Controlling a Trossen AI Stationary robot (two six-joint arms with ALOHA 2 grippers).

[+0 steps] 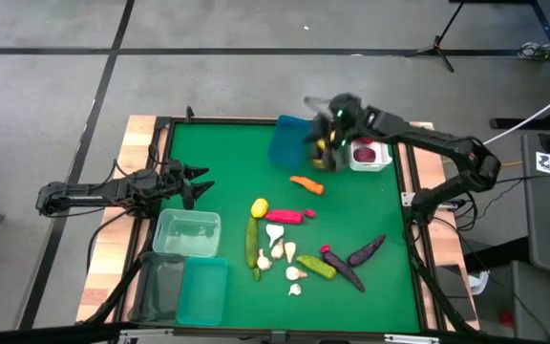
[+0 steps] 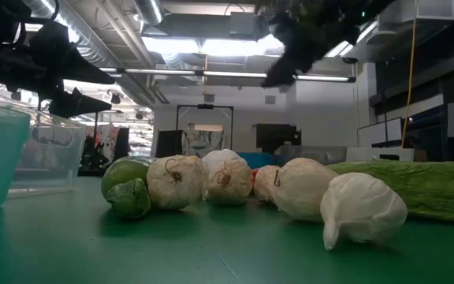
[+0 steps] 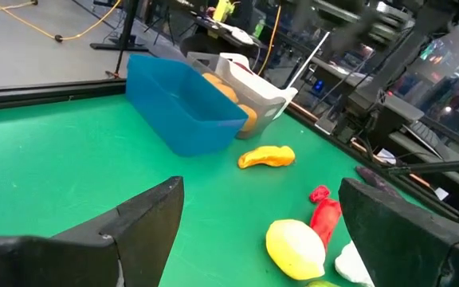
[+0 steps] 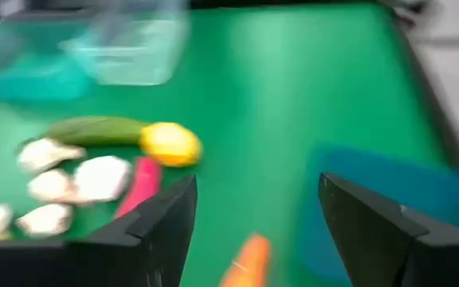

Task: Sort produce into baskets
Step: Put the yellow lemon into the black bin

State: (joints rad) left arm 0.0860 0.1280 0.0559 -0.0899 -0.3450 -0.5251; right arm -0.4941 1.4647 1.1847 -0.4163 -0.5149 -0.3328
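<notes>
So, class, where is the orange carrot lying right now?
In the high view the carrot lies on the green mat toward the right, just in front of the blue basket and beyond the yellow lemon.

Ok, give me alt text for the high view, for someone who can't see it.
The right gripper hovers empty and open between the blue basket and white basket. Produce lies mid-mat: carrot, lemon, garlic. The left gripper waits open.

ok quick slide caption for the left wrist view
Open left gripper faces the blue bin, orange carrot and lemon on green table.

Grey concrete floor crossed by dark lines; ceiling strip lights glow.
</notes>
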